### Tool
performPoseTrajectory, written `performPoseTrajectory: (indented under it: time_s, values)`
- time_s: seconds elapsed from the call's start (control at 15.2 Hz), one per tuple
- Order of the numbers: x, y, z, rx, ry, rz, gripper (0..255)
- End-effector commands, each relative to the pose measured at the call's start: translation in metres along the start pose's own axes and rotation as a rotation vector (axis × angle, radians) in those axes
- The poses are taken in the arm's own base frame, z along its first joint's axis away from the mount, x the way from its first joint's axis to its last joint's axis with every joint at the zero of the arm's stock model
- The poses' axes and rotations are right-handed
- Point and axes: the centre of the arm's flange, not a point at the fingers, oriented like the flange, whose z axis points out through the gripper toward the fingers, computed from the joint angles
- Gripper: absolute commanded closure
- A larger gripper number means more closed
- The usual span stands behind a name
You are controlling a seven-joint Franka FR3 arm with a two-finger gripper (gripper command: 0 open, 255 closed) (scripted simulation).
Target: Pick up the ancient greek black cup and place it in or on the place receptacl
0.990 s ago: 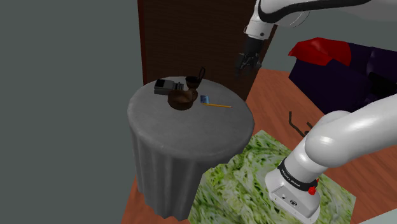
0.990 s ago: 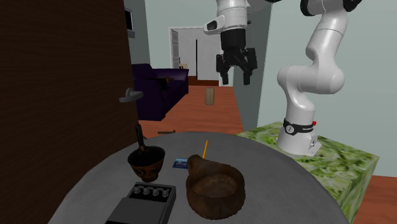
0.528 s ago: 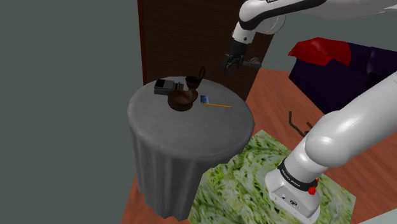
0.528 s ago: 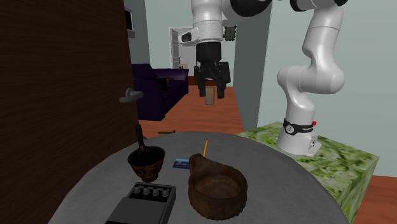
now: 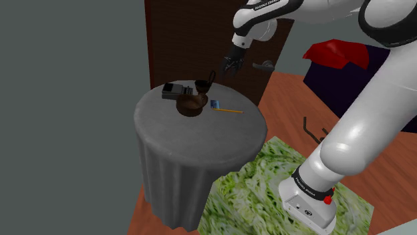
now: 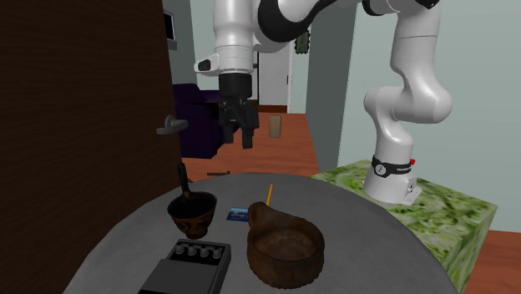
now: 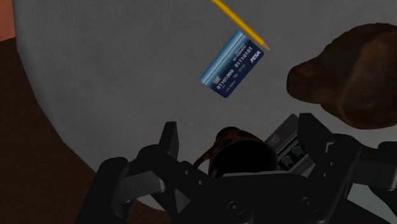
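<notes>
Black cup sits on the round table beside the brown bowl, claw spread open above

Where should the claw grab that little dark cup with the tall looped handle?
I'd come straight down from above and pinch the rim of the dark cup, one finger inside, on the side away from its thin tall handle. It stands upright, mouth open, and the brown bowl and black knobbed box sit close beside it.

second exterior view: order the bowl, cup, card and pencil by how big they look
1. bowl, though it is nearest the camera
2. cup
3. card and pencil: too alike to rank
</notes>
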Motion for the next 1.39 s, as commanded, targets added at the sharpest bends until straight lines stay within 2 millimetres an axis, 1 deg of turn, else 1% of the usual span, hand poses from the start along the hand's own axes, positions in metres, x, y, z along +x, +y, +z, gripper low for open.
performPoseTrajectory:
  time_s: [0.0, 0.46, 0.53, 0.92, 0.99, 1.32]
  values:
    - [0.021, 0.008, 0.01, 0.002, 0.017, 0.002, 0]
    - [0.095, 0.039, 0.04, 0.01, 0.074, 0.008, 0]
    - [0.098, 0.04, 0.041, 0.01, 0.077, 0.008, 0]
    - [0.101, 0.04, 0.073, 0.01, 0.077, 0.008, 0]
    - [0.102, 0.04, 0.081, 0.01, 0.077, 0.008, 0]
    - [0.102, 0.04, 0.081, 0.01, 0.077, 0.008, 0]
